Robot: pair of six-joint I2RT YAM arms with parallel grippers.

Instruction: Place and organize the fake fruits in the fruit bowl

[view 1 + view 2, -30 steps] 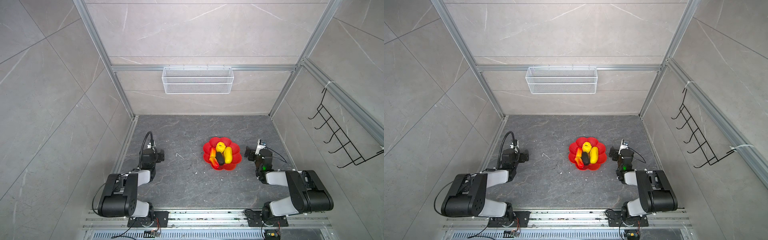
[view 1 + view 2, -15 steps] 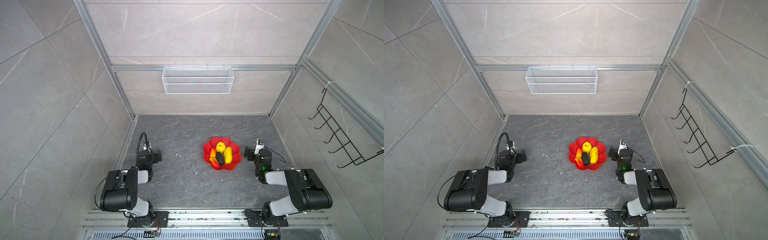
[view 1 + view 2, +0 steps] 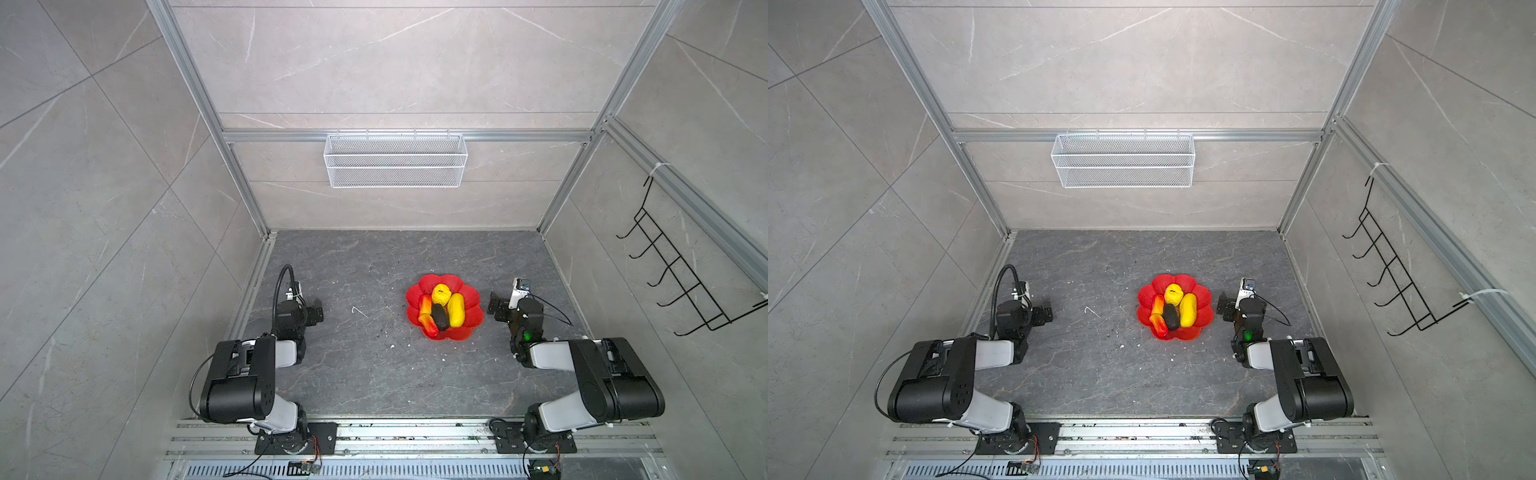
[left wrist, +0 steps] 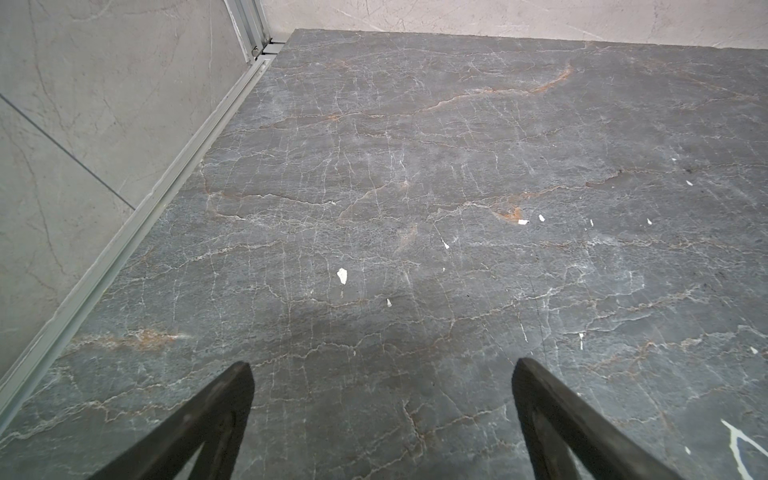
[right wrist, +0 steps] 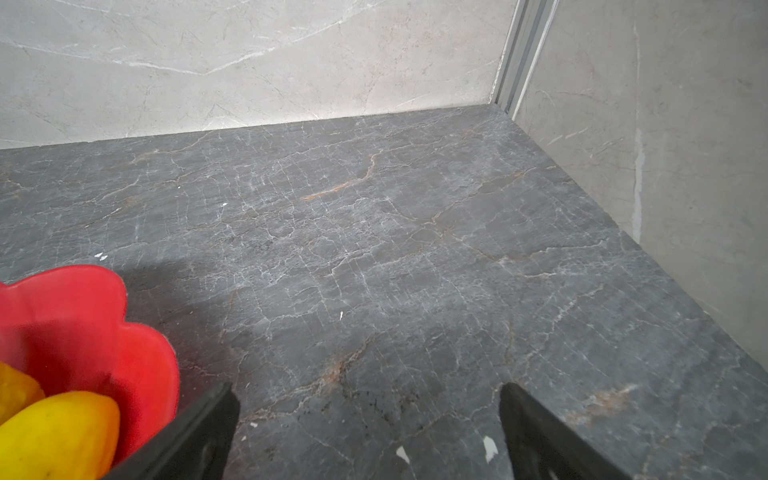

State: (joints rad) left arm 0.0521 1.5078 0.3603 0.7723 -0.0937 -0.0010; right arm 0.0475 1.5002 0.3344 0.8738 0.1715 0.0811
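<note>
Glossy plastic bowl (image 3: 473, 300), matt tabletop (image 3: 374, 374) (veined)

We see fake fruits (image 3: 440, 316) in fruit bowl (image 3: 474, 307), R of table (image 3: 374, 270) ctr. Left gripper (image 3: 319, 311) well apart on its L, right gripper (image 3: 494, 306) near on R.

A white mesh basket (image 3: 395, 166) and black hook rack (image 3: 681, 259) hang above the table (image 3: 374, 374).

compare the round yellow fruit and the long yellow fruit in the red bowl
The round yellow fruit is compact; the long yellow fruit is stretched out and larger. In the red bowl, the round one sits at the far side; the long one lies along the right side. Both are yellow.
</note>
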